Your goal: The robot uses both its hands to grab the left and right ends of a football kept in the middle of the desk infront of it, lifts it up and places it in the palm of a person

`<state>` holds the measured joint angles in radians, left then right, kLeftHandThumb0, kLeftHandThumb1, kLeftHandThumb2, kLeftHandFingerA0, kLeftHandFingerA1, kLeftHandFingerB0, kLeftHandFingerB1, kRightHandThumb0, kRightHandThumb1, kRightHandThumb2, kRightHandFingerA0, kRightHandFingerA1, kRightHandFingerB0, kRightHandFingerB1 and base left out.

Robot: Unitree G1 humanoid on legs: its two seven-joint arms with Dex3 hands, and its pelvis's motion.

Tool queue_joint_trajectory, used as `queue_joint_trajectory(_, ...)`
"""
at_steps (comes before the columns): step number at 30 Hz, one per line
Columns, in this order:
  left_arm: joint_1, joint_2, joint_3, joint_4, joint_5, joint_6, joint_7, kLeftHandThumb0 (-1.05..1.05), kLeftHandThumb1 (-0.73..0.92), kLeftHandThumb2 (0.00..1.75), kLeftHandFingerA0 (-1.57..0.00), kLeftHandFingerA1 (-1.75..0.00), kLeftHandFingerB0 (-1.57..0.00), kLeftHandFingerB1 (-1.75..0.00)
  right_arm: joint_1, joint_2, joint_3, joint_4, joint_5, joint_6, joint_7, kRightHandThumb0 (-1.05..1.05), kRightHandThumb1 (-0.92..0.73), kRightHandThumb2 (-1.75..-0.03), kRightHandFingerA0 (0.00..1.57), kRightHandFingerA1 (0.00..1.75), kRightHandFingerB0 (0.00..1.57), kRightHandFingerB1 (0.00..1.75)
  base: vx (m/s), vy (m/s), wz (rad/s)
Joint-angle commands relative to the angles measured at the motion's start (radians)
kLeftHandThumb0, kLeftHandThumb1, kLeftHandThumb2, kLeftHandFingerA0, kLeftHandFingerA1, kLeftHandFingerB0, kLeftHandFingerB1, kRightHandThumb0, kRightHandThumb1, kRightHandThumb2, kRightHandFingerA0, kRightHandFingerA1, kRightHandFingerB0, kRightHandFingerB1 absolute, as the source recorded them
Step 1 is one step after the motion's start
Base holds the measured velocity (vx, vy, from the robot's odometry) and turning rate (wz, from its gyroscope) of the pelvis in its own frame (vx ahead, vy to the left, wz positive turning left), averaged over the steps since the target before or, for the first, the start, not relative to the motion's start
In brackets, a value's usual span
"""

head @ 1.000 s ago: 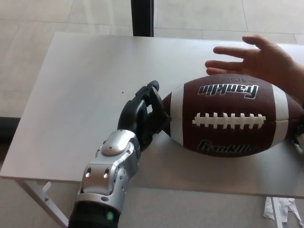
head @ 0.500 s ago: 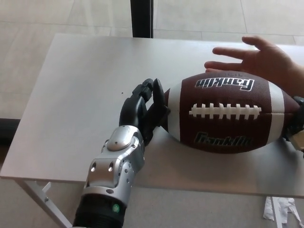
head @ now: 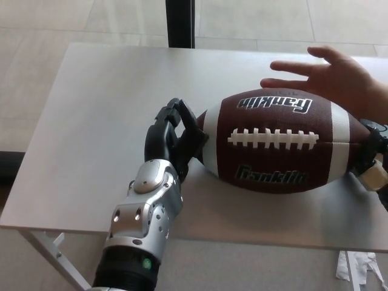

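Reading left to right: my left hand (head: 173, 142) is pressed against the left tip of the football (head: 282, 140), black fingers (head: 171, 114) cupped around that pointed end, touching the leather. I'd call that side gripping the ball, not wrapped fully, more a cradle-and-press hold.

Football lies lengthwise across the middle-right of the bench (head: 103, 121), laces up, white stripes near both ends, Franklin logo visible twice. Can't tell if it's resting on the bench or just off it; the shadow under it looks tight, so I judge it's at most barely lifted.

Right end: my right hand (head: 373, 154) only shows as a dark sliver plus a pale piece at the picture edge, sitting right at the ball's right tip. Looks like contact, but I can't tell what its fingers are doing, too little in frame.

Behind the ball's right half, a person's hand (head: 330, 76) is held out palm open over the far bench edge, near the ball, not touching it.

Progress, my call: both ends reached, squeeze on. Left to do: a clear lift, carry back and right, set ball in that palm, release.
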<state>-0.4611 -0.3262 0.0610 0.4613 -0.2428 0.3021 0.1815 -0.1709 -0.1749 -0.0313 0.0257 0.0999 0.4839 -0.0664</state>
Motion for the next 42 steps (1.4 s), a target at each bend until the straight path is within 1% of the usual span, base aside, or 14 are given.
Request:
queue_joint_trajectory(1, -0.052, -0.143, 0.014, 0.049, -0.031, 0.035, 0.103, -0.95, 0.75, 1.19, 0.00, -0.52, 0.00, -0.09, -0.013, -0.013, 0.052, -0.003, -0.052, -0.078, 0.046, -0.82, -0.92, -0.72, 0.01, 0.26, 0.08, 0.24, 0.00, 0.000, 0.00)
queue_joint_trajectory(2, -0.054, -0.144, 0.012, 0.045, -0.035, 0.036, 0.103, -0.94, 0.76, 1.19, 0.00, -0.52, 0.00, -0.10, -0.019, -0.005, 0.052, 0.001, -0.046, -0.090, 0.049, -0.75, -0.73, -1.12, 0.00, 0.29, 0.04, 0.28, 0.00, 0.000, 0.00)
queue_joint_trajectory(5, -0.056, -0.142, 0.004, 0.046, -0.039, 0.034, 0.106, -0.99, 0.81, 0.81, 0.00, -0.72, 0.00, -0.21, -0.020, 0.001, 0.052, -0.001, -0.042, -0.096, 0.053, -0.80, -0.91, -0.73, 0.00, 0.23, 0.05, 0.22, 0.00, 0.000, 0.00)
queue_joint_trajectory(6, -0.062, -0.139, 0.003, 0.051, -0.042, 0.030, 0.101, -0.95, 0.76, 1.19, 0.00, -0.64, -0.09, -0.08, -0.022, 0.007, 0.052, 0.000, -0.044, -0.097, 0.046, -0.84, -0.79, -1.16, 0.00, 0.25, 0.05, 0.22, 0.00, 0.000, 0.00)
queue_joint_trajectory(9, -0.084, -0.135, 0.007, 0.056, -0.049, 0.021, 0.110, -0.99, 0.77, 1.20, -0.03, -0.68, -0.05, -0.07, -0.028, 0.026, 0.042, -0.010, -0.042, -0.110, 0.027, -0.85, -0.91, -0.75, 0.16, 0.74, 0.09, 0.23, 0.00, 0.000, 0.00)
queue_joint_trajectory(19, -0.172, -0.088, 0.034, 0.051, -0.083, 0.023, 0.125, -0.90, 0.69, 1.10, -0.09, -0.67, -0.03, -0.28, -0.080, 0.056, 0.020, -0.010, -0.056, -0.130, 0.009, -0.91, -0.79, -1.15, 0.07, 0.48, 0.04, 0.39, 0.00, 0.000, 0.00)
queue_joint_trajectory(21, -0.194, -0.078, 0.043, 0.055, -0.093, 0.029, 0.127, -0.91, 0.69, 1.09, -0.18, -0.72, -0.06, -0.33, -0.086, 0.064, 0.016, 0.002, -0.063, -0.142, -0.003, -0.89, -0.86, -0.73, 0.09, 0.37, 0.15, 0.28, 0.00, 0.000, 0.00)
queue_joint_trajectory(22, -0.210, -0.070, 0.048, 0.047, -0.099, 0.045, 0.130, -0.95, 0.88, 0.67, -0.16, -0.73, -0.12, -0.26, -0.085, 0.075, 0.012, 0.003, -0.063, -0.151, -0.014, -0.84, -0.74, -1.09, 0.06, 0.45, 0.09, 0.35, 0.00, 0.000, 0.00)
queue_joint_trajectory(28, -0.252, -0.053, 0.063, 0.043, -0.118, 0.056, 0.121, -0.93, 0.69, 1.09, -0.19, -0.63, -0.07, -0.36, -0.094, 0.094, 0.001, 0.027, -0.063, -0.181, -0.020, -0.84, -0.92, -0.71, 0.11, 0.32, 0.14, 0.26, 0.00, 0.000, 0.00)
queue_joint_trajectory(29, -0.257, -0.051, 0.066, 0.043, -0.122, 0.056, 0.122, -0.96, 0.86, 0.67, -0.19, -0.66, -0.14, -0.27, -0.097, 0.094, 0.001, 0.026, -0.065, -0.174, -0.020, -0.85, -0.92, -0.71, 0.11, 0.33, 0.14, 0.26, 0.00, 0.000, 0.00)
queue_joint_trajectory(30, -0.275, -0.047, 0.071, 0.047, -0.124, 0.058, 0.130, -1.00, 0.71, 1.10, -0.23, -0.67, -0.07, -0.37, -0.104, 0.091, 0.000, 0.024, -0.068, -0.166, -0.020, -0.92, -0.78, -1.15, 0.05, 0.45, 0.10, 0.41, 0.00, 0.000, 0.00)
queue_joint_trajectory(31, -0.291, -0.036, 0.058, 0.046, -0.105, 0.053, 0.130, -0.94, 0.90, 0.68, -0.24, -0.64, -0.14, -0.28, -0.113, 0.089, 0.000, 0.014, -0.072, -0.153, -0.023, -0.80, -0.72, -1.14, 0.05, 0.49, 0.00, 0.33, 0.00, 0.000, 0.00)
queue_joint_trajectory(37, -0.367, -0.009, 0.066, 0.034, -0.119, 0.063, 0.127, -0.92, 0.70, 1.11, -0.19, -0.62, -0.08, -0.39, -0.144, 0.097, -0.015, 0.004, -0.056, -0.143, -0.020, -0.89, -0.74, -1.13, 0.13, 0.55, 0.00, 0.30, 0.00, 0.000, 0.00)
queue_joint_trajectory(42, -0.448, 0.000, 0.104, 0.037, -0.157, 0.086, 0.174, -0.91, 0.86, 0.67, -0.29, -0.66, -0.19, -0.30, -0.174, 0.086, -0.003, 0.007, -0.084, -0.130, -0.033, -0.88, -0.92, -0.72, 0.18, 0.59, 0.17, 0.29, 0.00, 0.000, 0.00)
